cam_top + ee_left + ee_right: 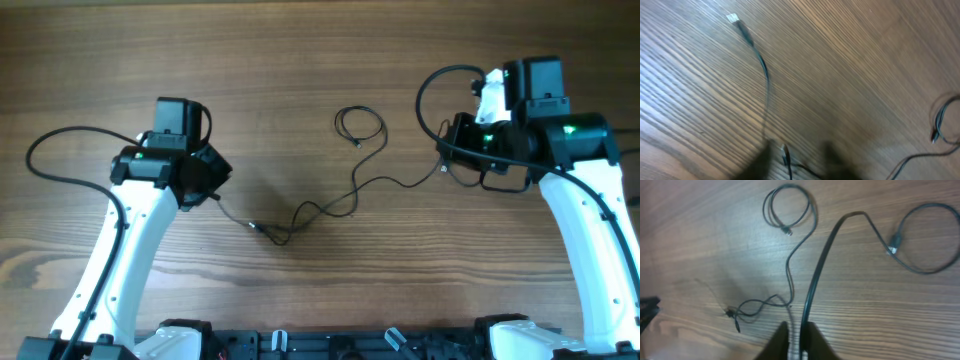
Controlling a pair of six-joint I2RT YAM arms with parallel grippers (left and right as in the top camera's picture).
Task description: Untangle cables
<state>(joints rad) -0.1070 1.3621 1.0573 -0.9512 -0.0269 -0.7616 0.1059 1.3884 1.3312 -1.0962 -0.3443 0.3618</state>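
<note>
Right wrist — hand [799,326] snug around cable [813,280]

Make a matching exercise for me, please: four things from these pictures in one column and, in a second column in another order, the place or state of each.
Things:
A. small coil
B. left gripper
C. right gripper
D. pale plug end

Places or states:
1. a black cord runs between its fingers
2. lies in loops, apart from both grippers
3. fingers apart, a small plug between them
4. at the far end of a thin cord, left wrist view

Pairs: A-2, B-3, C-1, D-4.
</note>
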